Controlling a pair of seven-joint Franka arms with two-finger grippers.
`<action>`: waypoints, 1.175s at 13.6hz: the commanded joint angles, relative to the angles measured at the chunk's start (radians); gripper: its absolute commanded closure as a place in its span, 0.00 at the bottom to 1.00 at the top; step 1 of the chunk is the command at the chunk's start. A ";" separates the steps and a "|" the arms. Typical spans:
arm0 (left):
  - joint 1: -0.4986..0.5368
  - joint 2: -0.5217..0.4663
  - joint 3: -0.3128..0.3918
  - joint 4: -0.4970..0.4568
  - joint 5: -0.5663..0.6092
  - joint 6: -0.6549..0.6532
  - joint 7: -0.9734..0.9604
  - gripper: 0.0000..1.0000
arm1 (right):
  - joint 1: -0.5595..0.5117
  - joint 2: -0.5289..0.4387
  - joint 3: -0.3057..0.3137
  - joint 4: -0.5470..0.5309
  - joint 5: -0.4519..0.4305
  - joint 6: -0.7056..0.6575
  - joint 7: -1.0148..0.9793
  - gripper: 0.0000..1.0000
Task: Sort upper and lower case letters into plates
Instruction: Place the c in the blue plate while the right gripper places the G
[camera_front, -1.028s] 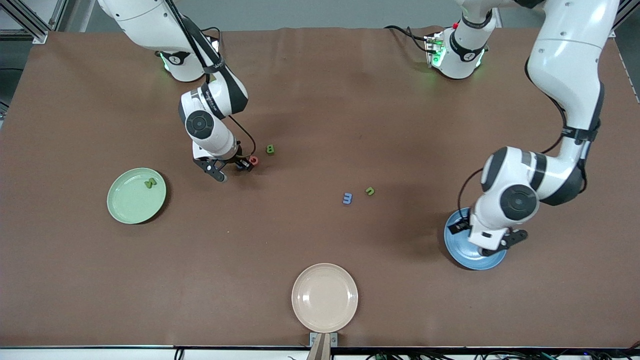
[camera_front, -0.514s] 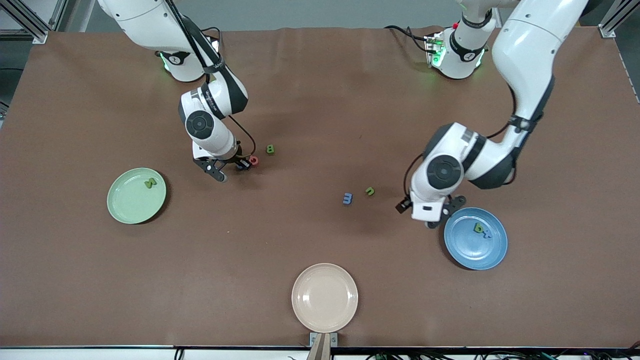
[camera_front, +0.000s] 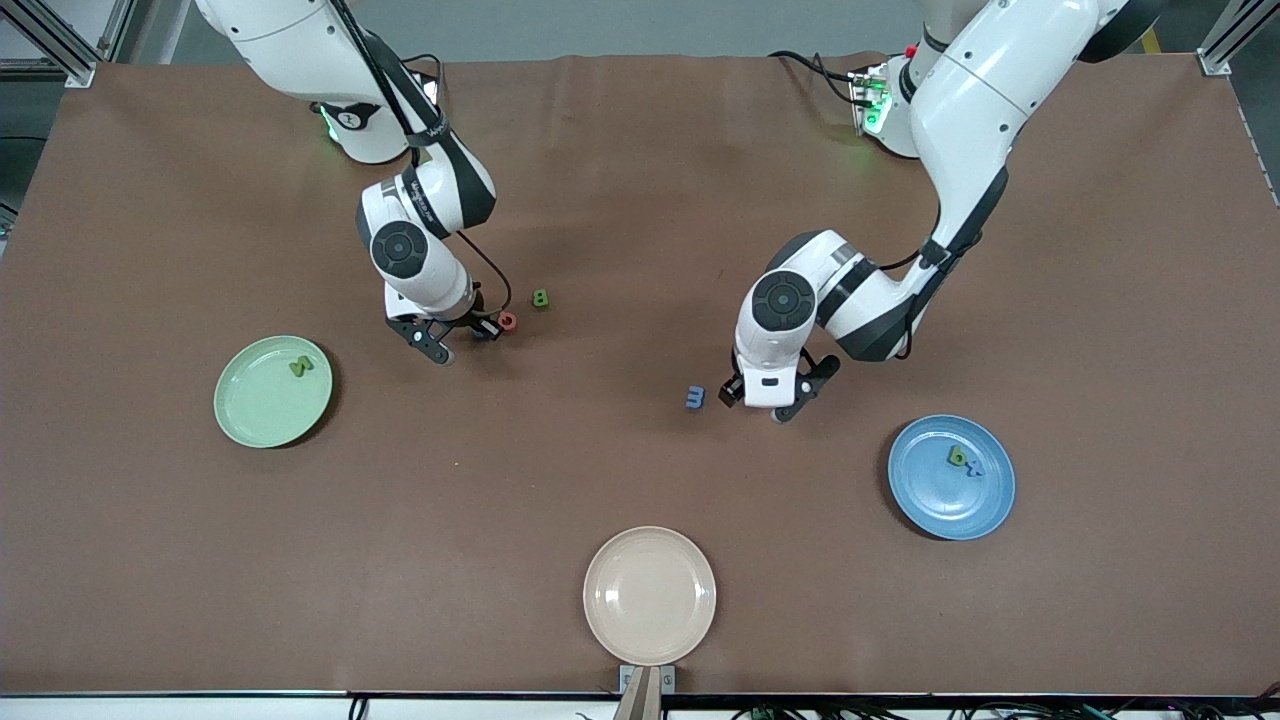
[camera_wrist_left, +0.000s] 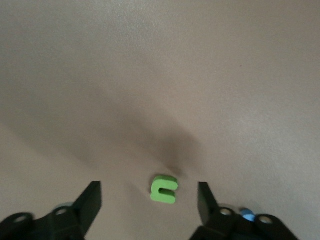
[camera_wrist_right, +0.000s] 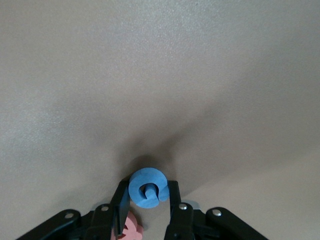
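1. The mint green plate (camera_front: 272, 391), toward the right arm's end of the table, holds one green letter (camera_front: 299, 366).
2. The blue plate (camera_front: 951, 478), toward the left arm's end, holds two letters (camera_front: 963, 460).
3. The beige plate (camera_front: 649, 595) sits nearest the front camera.
4. The right gripper (camera_wrist_right: 146, 207) pinches a round blue letter (camera_wrist_right: 147, 187), with a red letter (camera_front: 507, 321) just beside it.
5. The left gripper (camera_wrist_left: 150, 200), jaws spread, straddles a small green letter (camera_wrist_left: 164, 189).

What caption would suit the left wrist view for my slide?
Open left claw above the brown table, its fingers on either side of a small green letter.
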 joint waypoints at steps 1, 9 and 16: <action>0.002 0.017 -0.002 -0.001 0.024 0.046 -0.023 0.24 | 0.010 -0.002 -0.010 -0.012 -0.005 0.002 -0.002 0.77; -0.018 0.047 0.004 -0.001 0.053 0.055 -0.044 0.38 | -0.071 -0.160 -0.033 0.057 -0.011 -0.287 -0.224 0.82; -0.018 0.057 0.004 0.007 0.054 0.058 -0.046 0.78 | -0.428 -0.201 -0.039 0.115 -0.212 -0.365 -0.905 0.82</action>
